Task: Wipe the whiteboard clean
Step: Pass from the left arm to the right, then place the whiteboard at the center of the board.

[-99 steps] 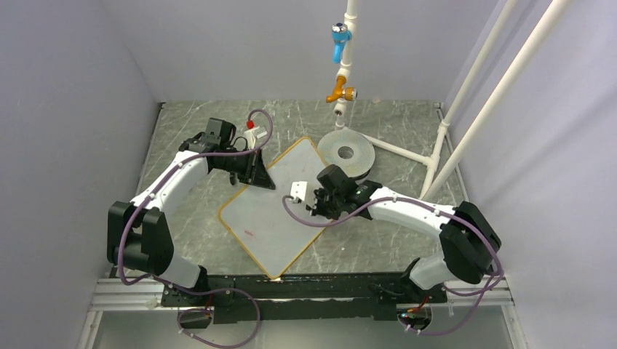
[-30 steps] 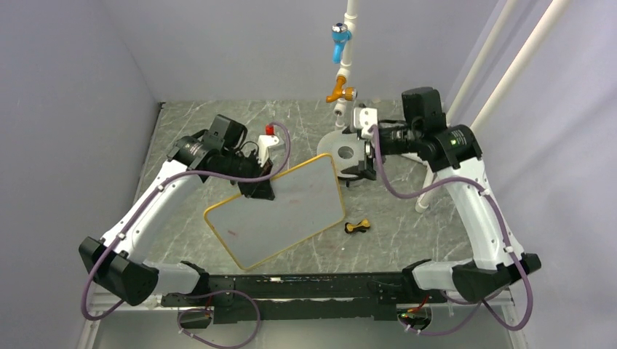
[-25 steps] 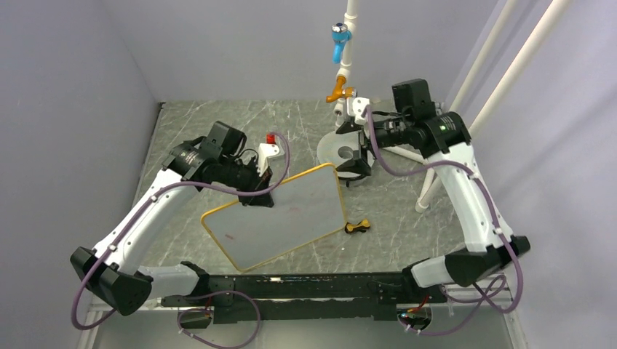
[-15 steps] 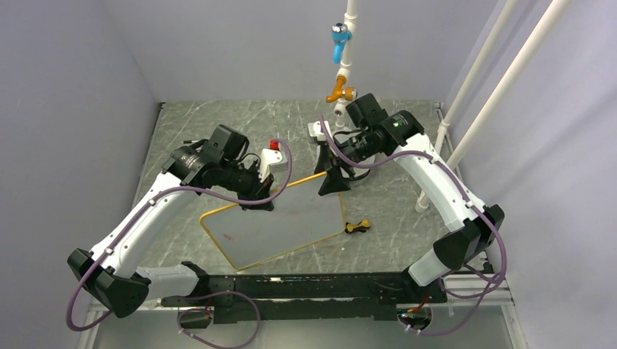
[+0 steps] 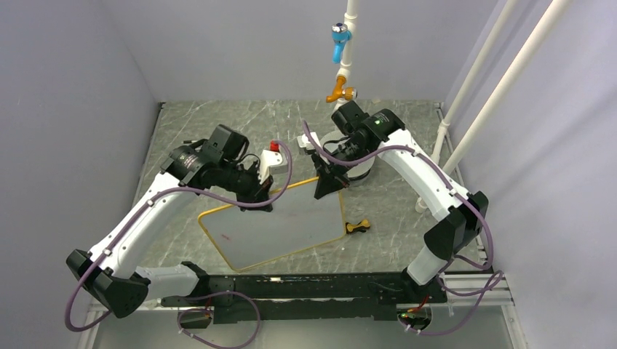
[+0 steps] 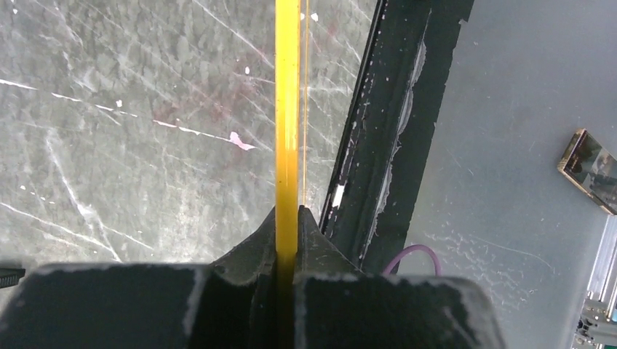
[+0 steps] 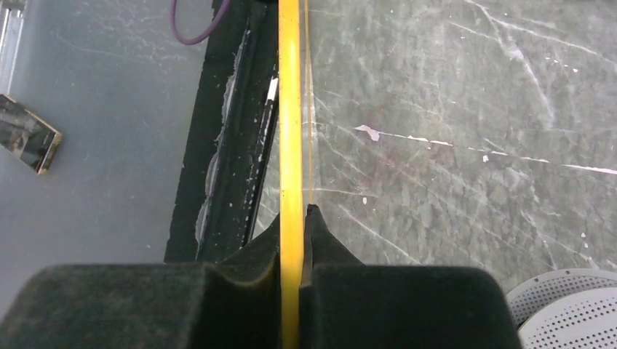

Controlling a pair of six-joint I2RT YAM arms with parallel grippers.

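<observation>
Well, nobody's wiping here: this looks like a holding or repositioning step. The left gripper (image 6: 288, 218) and right gripper (image 7: 293, 218) are each clamped tight on the whiteboard's (image 5: 280, 224) far edge, the left near its middle, the right near its right corner. The board sits tilted over the table's (image 5: 218, 131) near middle; I can't tell whether its near edge touches down. I'd say the left gripper next lets go, the right one keeping hold.
</observation>
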